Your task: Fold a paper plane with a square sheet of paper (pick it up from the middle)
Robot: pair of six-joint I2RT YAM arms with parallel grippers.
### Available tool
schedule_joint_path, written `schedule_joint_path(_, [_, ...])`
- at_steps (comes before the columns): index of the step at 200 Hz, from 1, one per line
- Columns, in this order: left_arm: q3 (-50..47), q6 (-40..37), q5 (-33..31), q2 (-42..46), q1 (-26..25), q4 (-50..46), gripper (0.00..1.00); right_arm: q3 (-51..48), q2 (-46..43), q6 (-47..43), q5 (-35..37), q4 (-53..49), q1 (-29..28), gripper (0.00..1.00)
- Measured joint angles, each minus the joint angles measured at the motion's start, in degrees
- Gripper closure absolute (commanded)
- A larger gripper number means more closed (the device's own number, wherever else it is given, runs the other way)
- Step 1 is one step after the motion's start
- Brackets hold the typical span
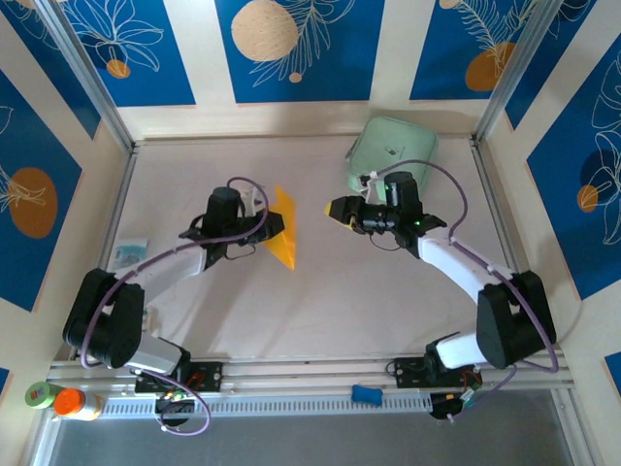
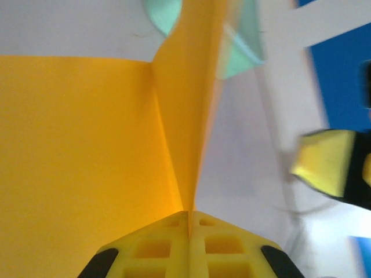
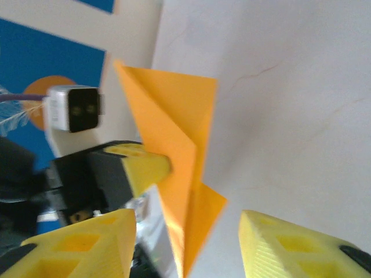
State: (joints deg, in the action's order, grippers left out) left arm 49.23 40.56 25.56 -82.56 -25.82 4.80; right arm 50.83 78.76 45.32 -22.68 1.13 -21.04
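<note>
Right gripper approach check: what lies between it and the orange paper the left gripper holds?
Nothing but bare table, seen in the top external view, separates the open right gripper from the paper.

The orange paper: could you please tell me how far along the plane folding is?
Done: the paper is lifted and creased, with a flap folded. In hand: the left gripper is shut on the fold, holding it on edge; the right gripper stands open nearby. Left: further folds, since the shape is broad, not a narrow dart.
</note>
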Motion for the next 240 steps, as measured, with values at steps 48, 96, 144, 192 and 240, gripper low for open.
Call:
schedule_joint_path(48, [21.5, -18.1, -26.7, -8.0, -7.3, -31.4, 0.93, -1.2, -4.9, -6.4, 13.1, -9.7, 1.1, 0.39])
schedule_joint_path(96, [34.9, -24.2, -51.1, -24.6, -12.2, -49.8, 0.93, -4.1, -8.4, -7.4, 19.3, -13.1, 4.1, 0.35])
schedule_joint_path(144, [44.6, -24.5, -65.1, -38.2, -15.4, -58.9, 0.93, -5.3, -9.8, -7.2, 19.9, -14.1, 7.4, 0.36])
schedule_joint_path(192, [48.7, -22.6, -69.4, -44.9, -17.4, -61.3, 0.83, -5.7, -9.8, -6.5, 19.2, -14.3, 8.2, 0.36])
schedule_joint_path(240, [49.3, -20.5, -67.9, -46.0, -18.5, -61.1, 0.77, -5.7, -9.4, -5.9, 18.4, -14.4, 8.8, 0.37])
